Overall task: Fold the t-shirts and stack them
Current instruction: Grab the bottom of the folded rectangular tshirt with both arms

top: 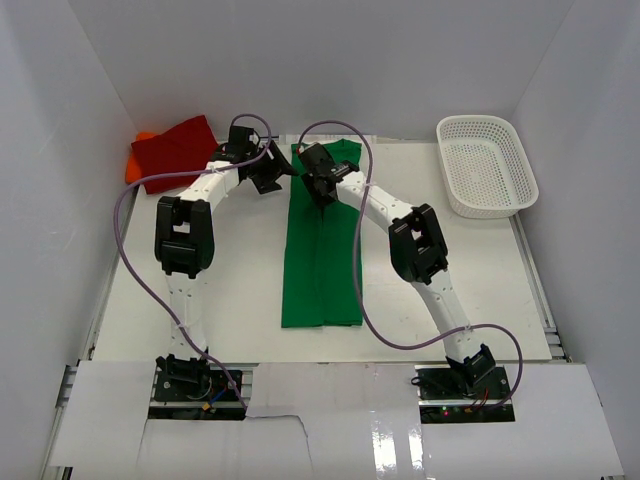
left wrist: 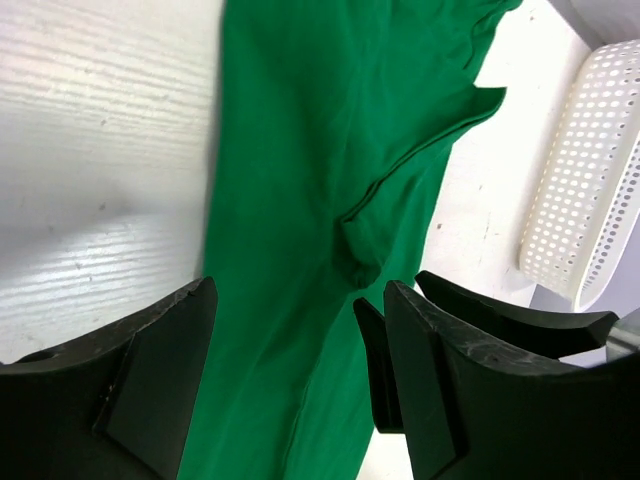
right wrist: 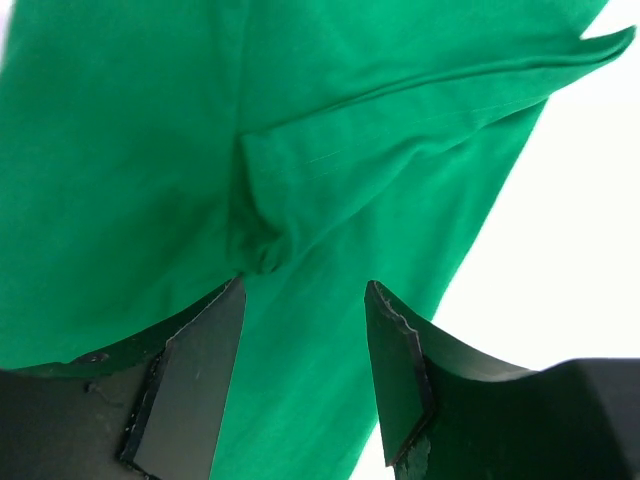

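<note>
Left tool [top: 268, 172] wide open, empty; green t-shirt [top: 320, 265] lies flat on the surface [top: 240, 300] just below its tips. Right tool [top: 322, 190] partly open above the same shirt, nothing clamped; a cloth pucker sits at one fingertip [right wrist: 225, 305]. Risk: pinching only that pucker takes one layer, so the lengthwise fold peels open on lift.

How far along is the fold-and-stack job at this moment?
Done: the green t-shirt lies folded lengthwise into a narrow strip. In hand: the left claw and right claw, both open, are at its far end. Left: folding it shorter, stacking it with the red t-shirt and orange t-shirt at far left.
</note>
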You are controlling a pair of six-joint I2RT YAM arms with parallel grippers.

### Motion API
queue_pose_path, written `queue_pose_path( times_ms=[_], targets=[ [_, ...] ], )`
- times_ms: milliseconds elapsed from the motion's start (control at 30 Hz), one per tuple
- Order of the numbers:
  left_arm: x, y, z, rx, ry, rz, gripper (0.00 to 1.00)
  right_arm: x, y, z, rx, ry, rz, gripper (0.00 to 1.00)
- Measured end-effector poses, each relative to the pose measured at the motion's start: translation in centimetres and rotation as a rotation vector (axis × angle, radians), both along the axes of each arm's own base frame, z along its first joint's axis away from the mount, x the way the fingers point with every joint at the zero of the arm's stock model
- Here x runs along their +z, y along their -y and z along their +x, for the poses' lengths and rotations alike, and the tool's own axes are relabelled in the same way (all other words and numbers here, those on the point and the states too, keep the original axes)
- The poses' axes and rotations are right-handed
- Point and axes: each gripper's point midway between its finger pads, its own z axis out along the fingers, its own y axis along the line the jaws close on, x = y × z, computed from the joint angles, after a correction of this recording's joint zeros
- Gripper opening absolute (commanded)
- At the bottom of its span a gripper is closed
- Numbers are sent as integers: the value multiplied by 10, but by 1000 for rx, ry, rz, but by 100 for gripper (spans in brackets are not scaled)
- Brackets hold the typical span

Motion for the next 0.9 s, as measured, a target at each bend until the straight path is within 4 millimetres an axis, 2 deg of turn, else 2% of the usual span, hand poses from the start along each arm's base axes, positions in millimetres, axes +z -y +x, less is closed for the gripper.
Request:
queue_pose_path(
  times_ms=[200, 400, 633, 767, 833, 900],
  targets=[
    [3, 6, 3, -17, 34, -23, 78, 4, 4, 10, -2, 57, -48, 59],
    [3, 16, 4, -37, 48, -81, 79, 6, -1, 14, 9, 90, -59, 59],
    [-11, 29, 2, -43, 13, -186, 79, 9, -7, 20, 17, 127, -51, 59],
    [-27, 34, 5, -21, -16, -241, 78, -2, -8, 25, 23, 139, -72, 57],
    [-42, 33, 3, 3, -52, -259, 78, -16, -7, 27, 28, 135, -94, 56],
    [-45, 34, 3, 15, -73, -299, 78, -21, -7, 29, 22, 154, -114, 52]
  ],
)
